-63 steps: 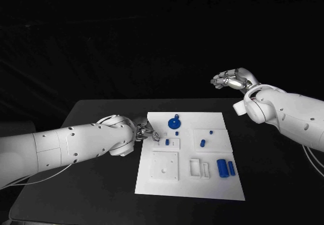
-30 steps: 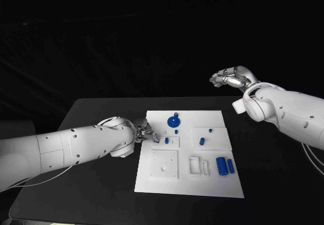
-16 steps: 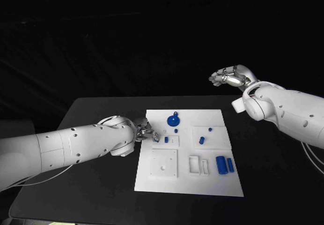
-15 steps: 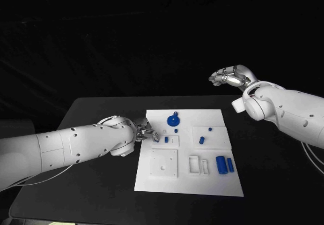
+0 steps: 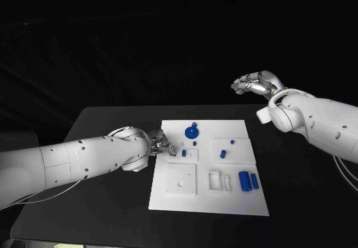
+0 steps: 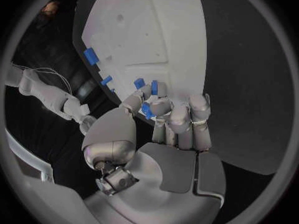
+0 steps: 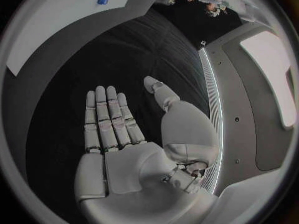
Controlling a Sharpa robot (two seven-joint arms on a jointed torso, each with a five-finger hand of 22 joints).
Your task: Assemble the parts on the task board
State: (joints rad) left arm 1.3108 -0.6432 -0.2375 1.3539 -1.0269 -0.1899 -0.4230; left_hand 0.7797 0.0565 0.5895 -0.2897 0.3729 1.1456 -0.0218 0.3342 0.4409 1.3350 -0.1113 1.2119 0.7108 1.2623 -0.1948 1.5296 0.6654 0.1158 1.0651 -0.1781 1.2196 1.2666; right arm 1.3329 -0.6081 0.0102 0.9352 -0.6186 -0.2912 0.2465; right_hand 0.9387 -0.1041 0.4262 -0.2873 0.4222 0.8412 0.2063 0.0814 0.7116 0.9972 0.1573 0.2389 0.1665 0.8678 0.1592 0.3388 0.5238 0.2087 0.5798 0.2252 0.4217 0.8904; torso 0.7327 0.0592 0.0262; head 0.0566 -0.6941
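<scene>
1. Left wrist view: the left hand (image 6: 168, 117) pinches a small blue part (image 6: 148, 110) between thumb and fingertips, with the other fingers curled in beside it.

2. In the head view that hand (image 5: 160, 145) sits at the left edge of the board (image 5: 235, 206), near its upper half, the part barely showing at the fingertips. Against the pictures from the last two seconds it has hardly moved — the pinch stays at the same spot, just beside a small part (image 5: 183, 153) already on the board.

3. Little has changed: the round blue part with the small ring (image 5: 191, 133) near the board's far edge sits in the same place on the board as a second ago. The whole picture has shifted a little, but the part itself has not moved.

4. The remaining blue parts lie on the board's right side — two on the right-hand panel, two long ones (image 5: 244, 181) side by side nearer the robot.

5. The right hand (image 5: 253, 84) hangs high above the table's far right corner, well apart from the board. In its wrist view the palm (image 7: 115, 134) is flat, fingers straight, grasping nothing.

6. My reading: the left hand is paused in fine alignment, seating not yet done, and the task has most of its parts still to place.
</scene>
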